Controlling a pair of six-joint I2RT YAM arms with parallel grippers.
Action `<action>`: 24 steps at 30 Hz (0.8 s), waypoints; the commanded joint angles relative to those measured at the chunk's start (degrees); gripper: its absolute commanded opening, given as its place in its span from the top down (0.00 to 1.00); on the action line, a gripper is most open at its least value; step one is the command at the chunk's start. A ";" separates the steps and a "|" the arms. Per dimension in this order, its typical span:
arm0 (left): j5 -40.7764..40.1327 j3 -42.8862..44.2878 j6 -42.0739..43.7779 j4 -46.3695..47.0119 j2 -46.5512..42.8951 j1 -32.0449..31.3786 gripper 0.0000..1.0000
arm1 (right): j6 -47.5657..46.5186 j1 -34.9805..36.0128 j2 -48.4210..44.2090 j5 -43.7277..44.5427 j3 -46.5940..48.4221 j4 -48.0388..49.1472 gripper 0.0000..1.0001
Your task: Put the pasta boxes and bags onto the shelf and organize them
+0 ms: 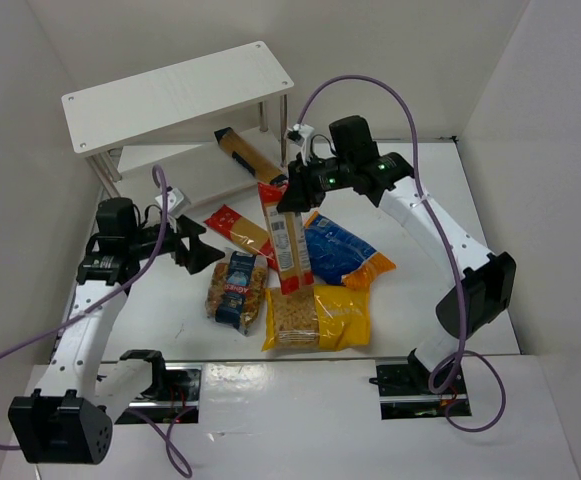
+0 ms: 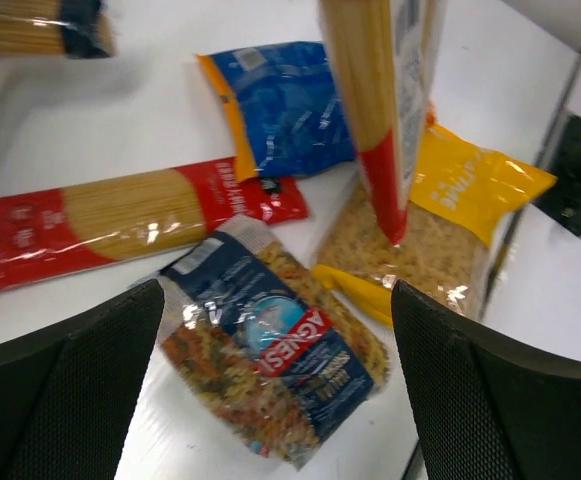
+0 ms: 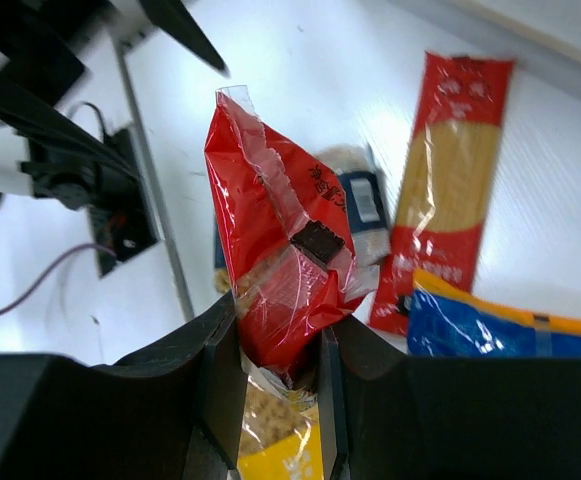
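Note:
My right gripper [image 1: 292,196] is shut on the red top end of a red-and-clear spaghetti packet [image 1: 289,242], which hangs tilted over the pile; the grip shows in the right wrist view [image 3: 278,365]. A second spaghetti packet [image 1: 238,229] lies flat on the table. A blue-orange bag [image 1: 342,250], a yellow bag [image 1: 316,318] and a clear blue-labelled bag [image 1: 238,290] lie beside it. A tan box with a dark blue end [image 1: 246,156] lies by the white shelf [image 1: 178,92]. My left gripper [image 1: 202,250] is open and empty well above the table.
White walls close in the table on the left, back and right. The shelf's lower board [image 1: 165,165] sits under the top board, with thin metal legs [image 1: 284,125] at the corners. The left arm's cable [image 1: 160,190] loops near the shelf.

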 commanded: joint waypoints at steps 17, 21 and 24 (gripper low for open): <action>5.54 2.23 -8.37 23.47 11.17 -10.75 0.00 | 10.34 -0.35 4.35 -17.41 18.38 11.58 1.00; 2.55 2.22 -19.70 30.77 13.53 -10.75 0.02 | 11.66 -0.35 4.88 -18.03 19.52 12.20 1.00; 4.03 2.74 -22.27 32.18 15.99 -10.75 0.02 | 12.18 -0.35 6.19 -18.03 23.28 11.50 1.00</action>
